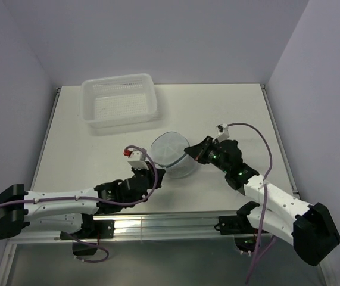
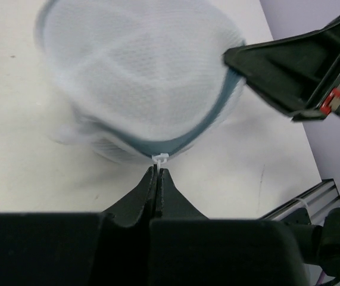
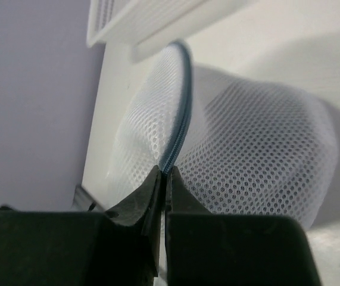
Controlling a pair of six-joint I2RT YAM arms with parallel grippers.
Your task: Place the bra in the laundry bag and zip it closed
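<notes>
Left gripper pinches the white zipper pull on the laundry bag. Right gripper is clamped on the bag's zipper rim.

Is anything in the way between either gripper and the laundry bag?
Nothing visible. The left gripper is shut on the white zipper pull of the laundry bag, and the right gripper pinches its zipper rim.

The top external camera looks down from above and behind the arm bases, far enough back to take in the whole table. Each wrist camera sits low behind its own gripper — left gripper, right gripper — facing forward, very near the laundry bag, which all three views share.
</notes>
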